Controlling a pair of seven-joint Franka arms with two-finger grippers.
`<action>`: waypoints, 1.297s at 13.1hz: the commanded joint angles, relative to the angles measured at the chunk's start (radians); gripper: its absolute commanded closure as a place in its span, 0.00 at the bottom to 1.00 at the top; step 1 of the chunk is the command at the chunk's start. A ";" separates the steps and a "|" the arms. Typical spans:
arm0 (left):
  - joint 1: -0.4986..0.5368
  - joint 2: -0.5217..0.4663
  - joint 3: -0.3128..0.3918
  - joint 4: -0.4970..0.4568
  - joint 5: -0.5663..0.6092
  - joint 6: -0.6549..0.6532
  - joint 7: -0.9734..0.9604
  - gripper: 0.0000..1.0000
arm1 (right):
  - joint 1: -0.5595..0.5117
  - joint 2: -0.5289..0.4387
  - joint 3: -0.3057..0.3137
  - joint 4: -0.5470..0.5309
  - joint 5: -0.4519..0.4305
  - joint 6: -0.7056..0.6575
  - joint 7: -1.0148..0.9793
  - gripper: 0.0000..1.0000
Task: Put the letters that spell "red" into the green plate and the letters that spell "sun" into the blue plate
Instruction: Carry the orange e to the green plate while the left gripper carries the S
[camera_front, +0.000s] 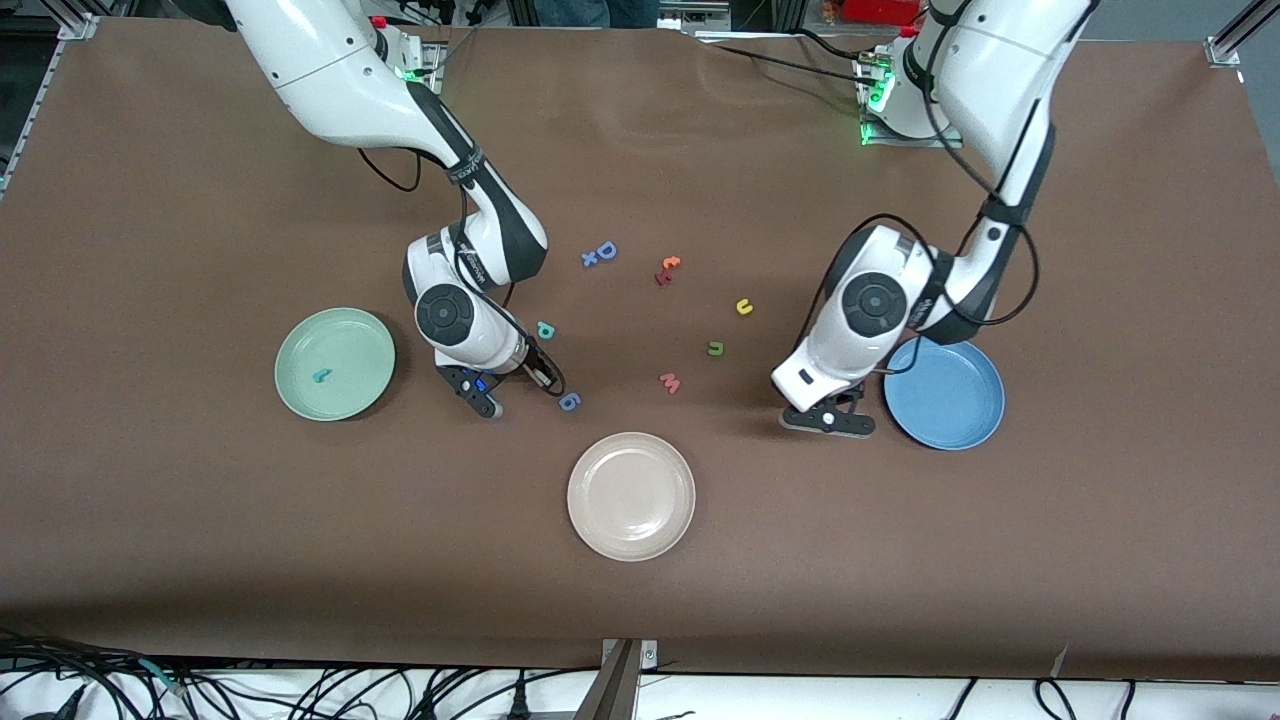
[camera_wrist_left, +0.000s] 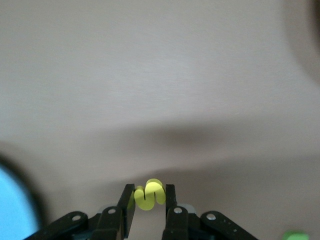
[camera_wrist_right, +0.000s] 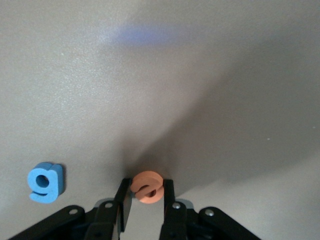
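Right, both end effectors loaded: right (camera_wrist_right: 145, 200) pinching orange e (camera_wrist_right: 147, 187), left (camera_wrist_left: 150, 205) pinching yellow s (camera_wrist_left: 150, 194); foam could slip en route to plates.

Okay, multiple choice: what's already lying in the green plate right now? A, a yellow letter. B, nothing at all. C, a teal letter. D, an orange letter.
C: the front view shows a single small teal letter lying in the green plate, with no other letter in that plate.
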 joint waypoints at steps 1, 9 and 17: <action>0.070 -0.069 -0.011 -0.016 0.015 -0.087 0.137 0.75 | 0.010 -0.001 -0.002 -0.018 0.017 0.011 0.004 0.94; 0.254 -0.122 -0.011 -0.016 -0.025 -0.185 0.484 0.71 | -0.004 -0.183 -0.189 0.007 0.015 -0.387 -0.281 0.94; 0.406 -0.105 -0.011 -0.065 -0.076 -0.187 0.676 0.66 | -0.131 -0.130 -0.382 -0.105 0.018 -0.368 -0.829 0.93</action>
